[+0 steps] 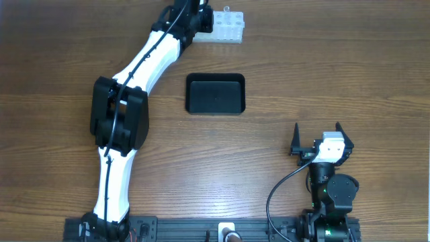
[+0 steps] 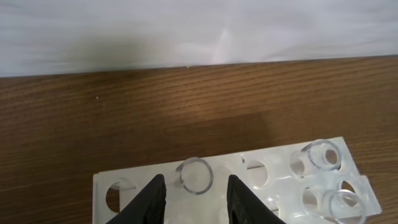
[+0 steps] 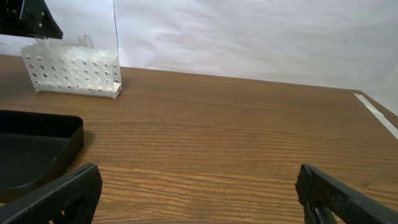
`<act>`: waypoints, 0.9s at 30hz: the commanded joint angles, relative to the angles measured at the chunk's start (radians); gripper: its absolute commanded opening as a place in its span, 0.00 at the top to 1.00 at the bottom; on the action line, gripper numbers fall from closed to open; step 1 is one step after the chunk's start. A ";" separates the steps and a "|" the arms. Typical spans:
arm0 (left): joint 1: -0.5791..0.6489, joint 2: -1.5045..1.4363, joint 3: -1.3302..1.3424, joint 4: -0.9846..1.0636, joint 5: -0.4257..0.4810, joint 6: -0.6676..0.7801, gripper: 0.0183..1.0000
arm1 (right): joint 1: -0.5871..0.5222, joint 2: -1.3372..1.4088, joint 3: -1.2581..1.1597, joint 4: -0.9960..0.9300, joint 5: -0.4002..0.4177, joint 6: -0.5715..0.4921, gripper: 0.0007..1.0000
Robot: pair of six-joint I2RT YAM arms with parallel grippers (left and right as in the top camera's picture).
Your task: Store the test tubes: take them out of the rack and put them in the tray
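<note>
Left gripper (image 2: 196,202) hangs over the white rack (image 2: 124,186) at the table's (image 1: 336,67) far edge, fingers parted either side of one clear, open-mouthed test tube (image 2: 194,176), not visibly pressing it. Two more tubes (image 2: 320,155) stand upright near the rack's end. Black tray (image 1: 215,94) lies mid-table, apart from the rack. Right gripper (image 1: 317,131) sits by its base, spread wide, holding nothing

Place: a robot lab bench, as far as I can tell.
Surface: I work on a wood-grain table (image 1: 336,81).
Backdrop: a plain white backdrop (image 3: 249,37) behind its far edge.
Labware: a clear test-tube rack (image 1: 228,30), far side.
</note>
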 commanded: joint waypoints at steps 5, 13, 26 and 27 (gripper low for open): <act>-0.011 0.006 0.021 -0.017 -0.014 0.008 0.71 | 0.006 -0.011 -0.009 0.002 -0.011 0.002 0.01; -0.014 0.006 0.021 -0.017 -0.014 0.008 0.77 | 0.006 -0.011 -0.009 0.002 -0.011 0.002 0.01; -0.014 0.006 0.021 -0.017 -0.014 0.007 0.89 | 0.006 -0.011 -0.009 0.002 -0.011 0.002 0.01; -0.014 0.006 0.021 -0.017 -0.014 0.008 0.88 | 0.006 -0.011 -0.009 0.002 -0.011 0.002 0.01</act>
